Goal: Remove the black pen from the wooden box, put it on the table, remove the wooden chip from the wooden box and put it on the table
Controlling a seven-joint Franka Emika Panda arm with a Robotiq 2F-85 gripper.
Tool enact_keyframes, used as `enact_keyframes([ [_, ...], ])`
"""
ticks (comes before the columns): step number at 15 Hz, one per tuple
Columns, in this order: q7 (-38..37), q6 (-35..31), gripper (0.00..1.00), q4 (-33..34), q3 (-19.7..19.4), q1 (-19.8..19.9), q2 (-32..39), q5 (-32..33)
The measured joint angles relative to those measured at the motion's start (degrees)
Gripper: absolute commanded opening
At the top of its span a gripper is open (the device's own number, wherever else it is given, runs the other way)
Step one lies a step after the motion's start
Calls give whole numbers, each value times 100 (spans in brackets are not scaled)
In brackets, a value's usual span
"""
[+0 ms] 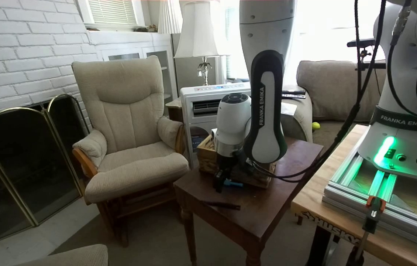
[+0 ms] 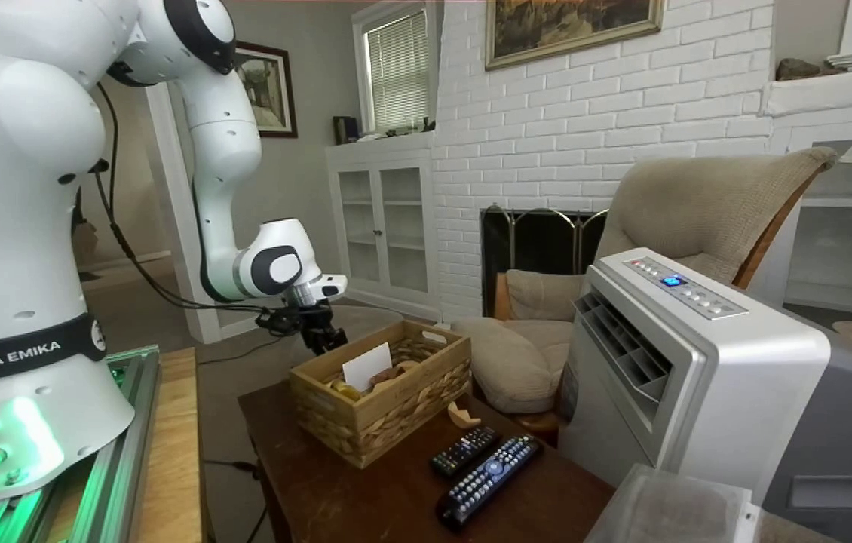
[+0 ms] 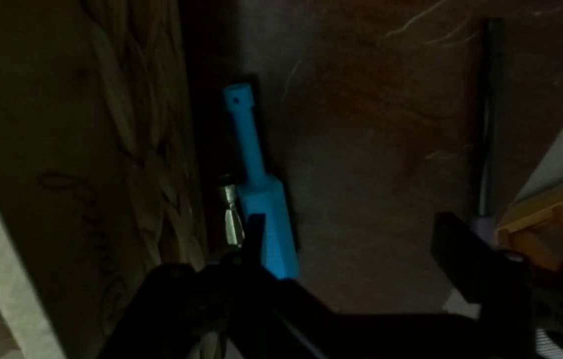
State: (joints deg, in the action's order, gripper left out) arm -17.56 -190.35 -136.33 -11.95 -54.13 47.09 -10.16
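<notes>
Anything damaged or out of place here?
In the wrist view, pale scratch-like lines mark the table, suggesting worn finish. In an exterior view, a jagged tan piece, perhaps broken, lies beside the wooden box.

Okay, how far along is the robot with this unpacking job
Apparently done: the black pen lies on the table. In hand: nothing; the gripper is open. Possibly left: the wooden chip; a wooden piece lies beside the wooden box, but whether that's it is unclear.

Wooden box [image 2: 411,398], remotes [image 2: 488,481] on table [image 2: 343,505]
</notes>
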Motion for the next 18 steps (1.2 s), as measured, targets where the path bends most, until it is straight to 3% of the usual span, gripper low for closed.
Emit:
enact_keyframes([
  [7, 81, 329, 100, -953, -47, 288, -1626, -45],
  [12, -216, 999, 100, -1020, -825, 192, -2244, -336],
  [18, -1083, 2117, 100, -731, -1605, -12, -2207, -345],
])
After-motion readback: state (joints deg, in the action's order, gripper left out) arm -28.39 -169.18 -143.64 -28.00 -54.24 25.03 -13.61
